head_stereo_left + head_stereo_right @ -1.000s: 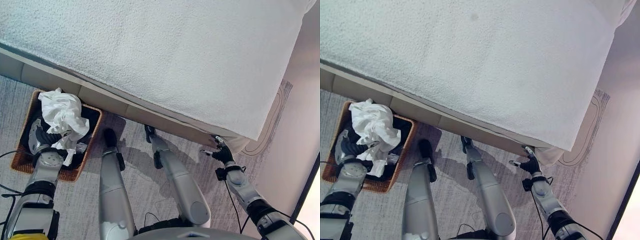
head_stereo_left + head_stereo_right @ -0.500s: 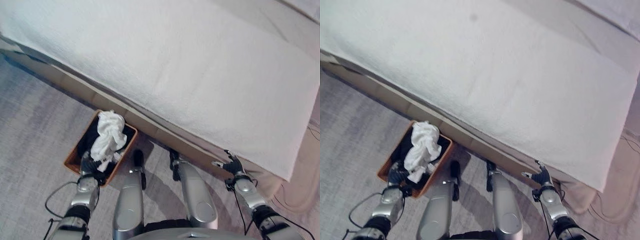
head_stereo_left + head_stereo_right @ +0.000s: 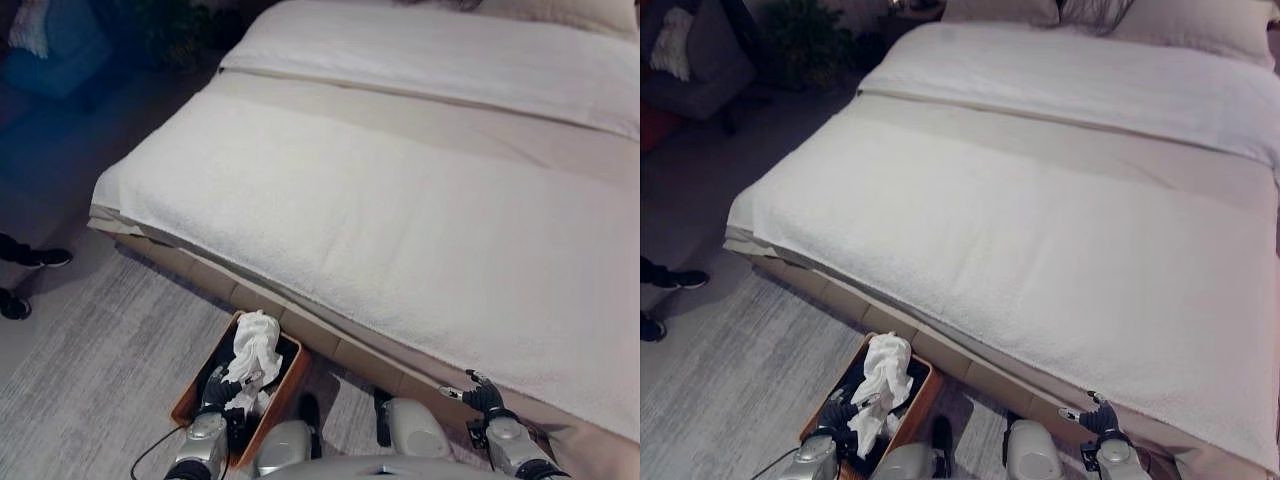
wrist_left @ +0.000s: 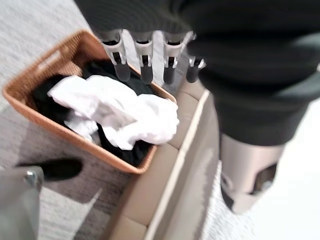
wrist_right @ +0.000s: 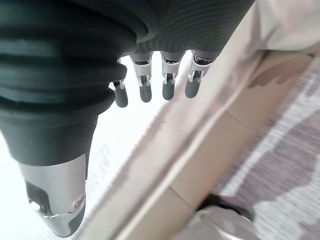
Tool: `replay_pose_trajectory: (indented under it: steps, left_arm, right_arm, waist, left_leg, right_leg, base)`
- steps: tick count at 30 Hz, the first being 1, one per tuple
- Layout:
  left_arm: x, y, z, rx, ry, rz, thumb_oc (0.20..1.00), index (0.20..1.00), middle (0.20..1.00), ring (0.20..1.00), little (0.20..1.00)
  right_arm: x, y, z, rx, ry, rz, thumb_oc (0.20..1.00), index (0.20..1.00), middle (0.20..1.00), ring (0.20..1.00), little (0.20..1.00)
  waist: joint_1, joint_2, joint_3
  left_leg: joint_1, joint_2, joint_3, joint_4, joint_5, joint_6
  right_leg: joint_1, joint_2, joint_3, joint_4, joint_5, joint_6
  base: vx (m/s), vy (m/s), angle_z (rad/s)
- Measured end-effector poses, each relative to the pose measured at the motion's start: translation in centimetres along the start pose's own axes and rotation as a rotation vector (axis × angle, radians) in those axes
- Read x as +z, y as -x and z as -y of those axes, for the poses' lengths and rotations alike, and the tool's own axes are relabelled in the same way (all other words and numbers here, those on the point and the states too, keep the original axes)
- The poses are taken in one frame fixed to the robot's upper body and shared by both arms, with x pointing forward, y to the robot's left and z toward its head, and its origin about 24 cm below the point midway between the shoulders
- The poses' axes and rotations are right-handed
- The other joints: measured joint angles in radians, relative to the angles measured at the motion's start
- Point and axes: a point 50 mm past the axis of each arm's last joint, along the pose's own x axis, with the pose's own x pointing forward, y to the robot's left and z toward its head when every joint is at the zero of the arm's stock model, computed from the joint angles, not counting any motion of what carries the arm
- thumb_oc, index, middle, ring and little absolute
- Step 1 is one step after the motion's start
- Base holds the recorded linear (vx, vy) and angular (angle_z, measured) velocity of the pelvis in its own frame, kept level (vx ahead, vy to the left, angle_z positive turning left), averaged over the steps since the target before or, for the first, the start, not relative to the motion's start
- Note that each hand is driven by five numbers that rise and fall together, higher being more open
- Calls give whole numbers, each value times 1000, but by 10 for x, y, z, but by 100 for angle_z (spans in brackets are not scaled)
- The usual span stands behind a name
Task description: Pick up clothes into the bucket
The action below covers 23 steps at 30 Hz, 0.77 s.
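Left eye view: a wide bed (image 3: 400, 200) covered in a white textured blanket (image 3: 380, 250) runs across the scene, its beige base panels along the near edge. On the grey carpet (image 3: 100, 370) against that base sits a brown wicker basket (image 3: 195, 395), serving as the bucket. White clothes (image 3: 253, 350) are heaped in it over dark cloth, the white pile rising above the rim. The left hand (image 3: 214, 396) is low at the basket's near side, close to the white heap; fingers not readable from here. The right hand (image 3: 482, 396) is at the bed's near edge, holding nothing. A person's dark shoes (image 3: 30, 258) stand on the floor at far left.

Right eye view: same layout. Basket (image 3: 925, 385) on the carpet touching the bed base, white clothes (image 3: 883, 370) on top. Left hand (image 3: 836, 414) by the basket, right hand (image 3: 1098, 418) by the bed edge.

Left wrist view: the left hand's fingers (image 4: 143, 60) hang straight and slightly apart above the basket (image 4: 45, 117), clear of the cloth, gripping nothing. White clothes (image 4: 125, 112) lie crumpled inside over a black garment (image 4: 47, 97). The bed's beige base (image 4: 165, 165) runs just beside the basket.

Right wrist view: the right hand's fingers (image 5: 168, 80) are straight, loosely spread, empty, poised beside the bed's beige base (image 5: 200, 165) with carpet (image 5: 285, 145) below.
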Motion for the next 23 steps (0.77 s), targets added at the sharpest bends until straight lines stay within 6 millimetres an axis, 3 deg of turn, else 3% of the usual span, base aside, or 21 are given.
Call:
replay_pose_trajectory:
  steps: [10, 23]
  left_arm:
    - [-48, 14, 1, -55, -111, -186, 1000, 1000, 1000, 1000, 1000]
    - [-57, 17, 6, -177, -247, -225, 1000, 1000, 1000, 1000, 1000]
  right_arm:
    - [-32, 9, -19, 85, -2, -137, 1000, 1000, 1000, 1000, 1000]
    - [-44, 16, -28, 173, -51, -187, 1000, 1000, 1000, 1000, 1000]
  waist:
    - [3, -34, -115]
    - [7, -35, -156]
  left_leg:
    - [67, 2, 3, -50, -13, -3]
    - [95, 11, 5, -63, -13, -3]
  right_leg:
    - [45, 0, -4, -1, -13, 0]
    - [80, 10, -7, -30, -10, 3]
  base:
    - [26, -8, 2]
    - [0, 0, 0]
